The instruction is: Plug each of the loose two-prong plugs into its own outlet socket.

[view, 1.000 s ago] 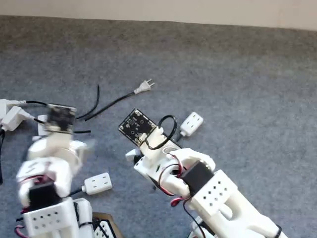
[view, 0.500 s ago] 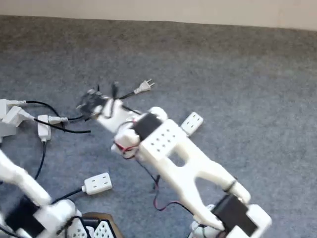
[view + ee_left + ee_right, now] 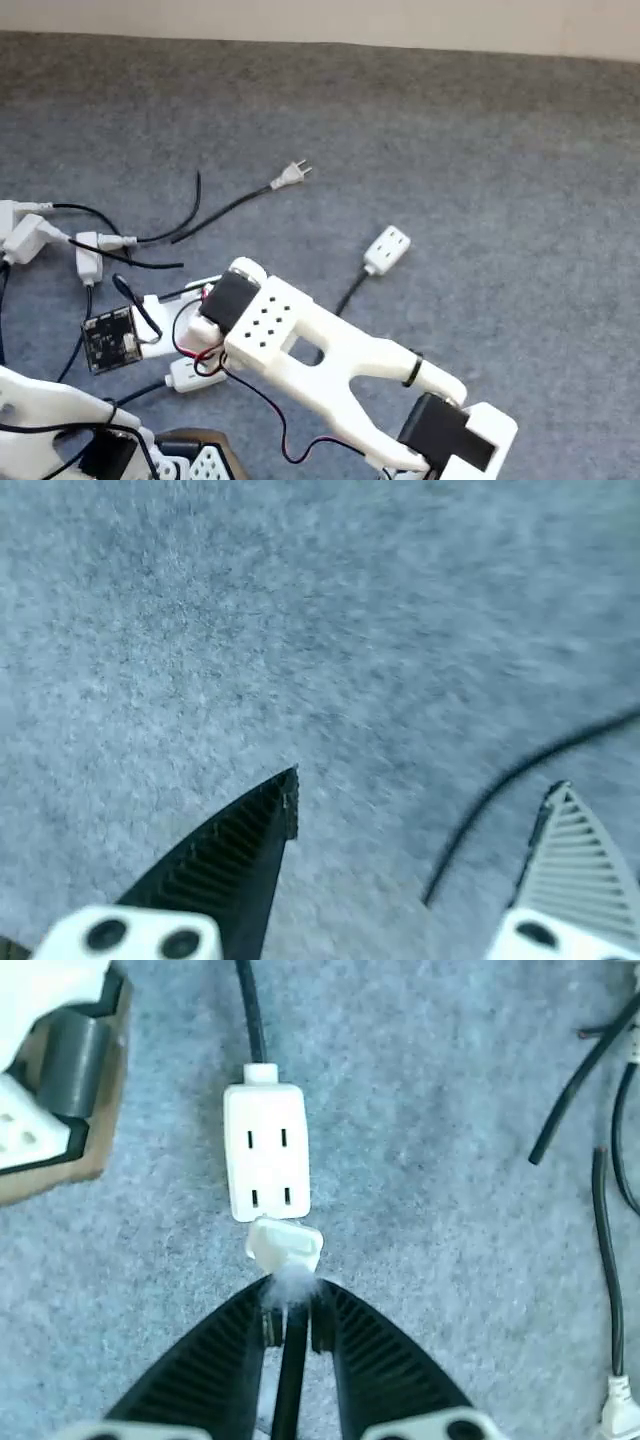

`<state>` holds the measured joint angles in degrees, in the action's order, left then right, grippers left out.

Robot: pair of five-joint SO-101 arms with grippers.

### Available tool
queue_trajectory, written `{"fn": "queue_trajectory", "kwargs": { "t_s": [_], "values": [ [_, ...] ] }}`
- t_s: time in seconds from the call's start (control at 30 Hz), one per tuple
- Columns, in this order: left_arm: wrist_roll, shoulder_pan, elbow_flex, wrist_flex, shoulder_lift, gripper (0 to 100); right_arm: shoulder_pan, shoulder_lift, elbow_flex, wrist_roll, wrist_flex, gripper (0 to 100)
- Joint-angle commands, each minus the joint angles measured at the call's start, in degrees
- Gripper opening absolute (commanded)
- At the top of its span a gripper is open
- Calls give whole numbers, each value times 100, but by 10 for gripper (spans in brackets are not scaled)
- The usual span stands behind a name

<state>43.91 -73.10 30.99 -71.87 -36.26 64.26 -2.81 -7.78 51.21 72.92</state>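
I see grey carpet (image 3: 480,150) across the whole working surface, with a pale wall strip (image 3: 400,20) along the top edge of the high view. In the right wrist view my right gripper (image 3: 292,1298) is pinched on the tail of a white plug (image 3: 285,1245), where its cord (image 3: 292,1360) leaves it. The plug is held up off the carpet, near the end of a white outlet block (image 3: 265,1165) that has two pairs of slots facing up. In the high view that block sits lower left, partly under the right arm (image 3: 300,345). A second plug (image 3: 290,176) lies upper centre, and another outlet socket (image 3: 387,249) sits right of centre, well apart from it. My left gripper (image 3: 425,785) hangs over the carpet, jaws spread, with a loose black cable (image 3: 505,783) running between them.
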Motion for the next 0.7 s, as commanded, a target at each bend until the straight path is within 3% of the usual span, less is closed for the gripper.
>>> {"fn": "queue_trajectory", "kwargs": {
  "t_s": [0.0,0.4,0.67],
  "values": [
    [26,-198,1103,26,-576,366,57,-84,321,211,22,5],
    [273,-382,1578,-220,-980,366,347,-84,-716,378,-1086,5],
    [325,-400,1552,-220,-998,366,330,-119,-840,835,-857,5]
  ]
}}
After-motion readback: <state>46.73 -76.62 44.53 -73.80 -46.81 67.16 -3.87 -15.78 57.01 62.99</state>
